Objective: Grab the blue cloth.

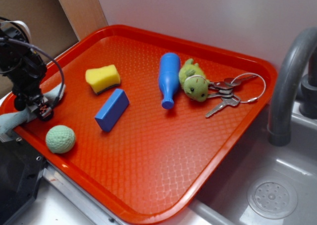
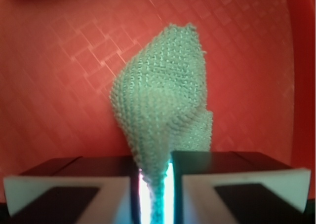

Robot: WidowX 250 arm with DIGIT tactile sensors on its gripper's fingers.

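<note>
The blue cloth is a pale blue-grey terry strip, bunched into a cone that hangs over the red tray. Its narrow end is pinched between my two fingers, so my gripper is shut on it. In the exterior view my gripper is at the tray's left edge, with the blue cloth trailing out to its left over the rim and a little of it showing behind the fingers.
On the red tray lie a pale-green knitted ball, a deep-blue block, a yellow sponge, a blue bottle, a green plush toy and keys. A grey tap and sink stand at the right.
</note>
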